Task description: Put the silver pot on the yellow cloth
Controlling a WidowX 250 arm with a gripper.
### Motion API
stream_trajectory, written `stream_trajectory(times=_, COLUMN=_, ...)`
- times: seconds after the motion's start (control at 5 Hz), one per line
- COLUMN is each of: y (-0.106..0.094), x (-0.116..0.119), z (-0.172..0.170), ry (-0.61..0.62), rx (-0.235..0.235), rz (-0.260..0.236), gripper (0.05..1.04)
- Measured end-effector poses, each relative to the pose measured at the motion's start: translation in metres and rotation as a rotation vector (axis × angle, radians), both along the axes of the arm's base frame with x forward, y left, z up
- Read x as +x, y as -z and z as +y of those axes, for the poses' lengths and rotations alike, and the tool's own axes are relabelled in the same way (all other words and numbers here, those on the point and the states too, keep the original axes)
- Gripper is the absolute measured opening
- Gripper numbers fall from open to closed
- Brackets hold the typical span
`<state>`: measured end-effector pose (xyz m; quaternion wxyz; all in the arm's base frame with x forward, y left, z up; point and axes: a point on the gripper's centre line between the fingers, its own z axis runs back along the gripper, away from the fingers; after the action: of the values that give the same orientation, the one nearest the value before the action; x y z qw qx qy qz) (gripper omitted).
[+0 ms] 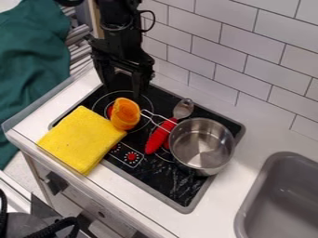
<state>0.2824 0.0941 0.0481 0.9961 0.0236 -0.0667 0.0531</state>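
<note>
- Black cabling (59, 228) curls at the lower left, nearest me.
- White worktop (264, 135) with a black stovetop (158, 181) and grey sink (252, 202), tiled wall (217, 46) behind.
- One silver pot (202, 148) on the stovetop, apart from one yellow cloth (81, 139); one orange object (126, 116), one red-handled spoon (159, 137) between.
- Tool (123, 91) hangs with its fingers spread, near the orange object; can't tell if they touch.

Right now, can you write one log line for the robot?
gripper: open, over stove | pot: on stove, not on cloth | task: not done
</note>
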Motion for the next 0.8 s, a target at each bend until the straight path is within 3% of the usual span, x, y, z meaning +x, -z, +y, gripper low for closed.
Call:
stream_trajectory(times=0.2, y=0.010, x=-0.006, z=-0.004, ry=-0.005, rx=-0.017, rz=0.035, gripper=1.001)
stream_trajectory(times=0.4, y=0.014, x=-0.009, z=-0.032, ry=0.029, rx=-0.043, rz=0.045, gripper=1.001)
stream_trajectory(times=0.8, y=0.010, x=-0.019, z=-0.099, ry=0.114, rx=-0.063, rz=-0.001, gripper=1.001)
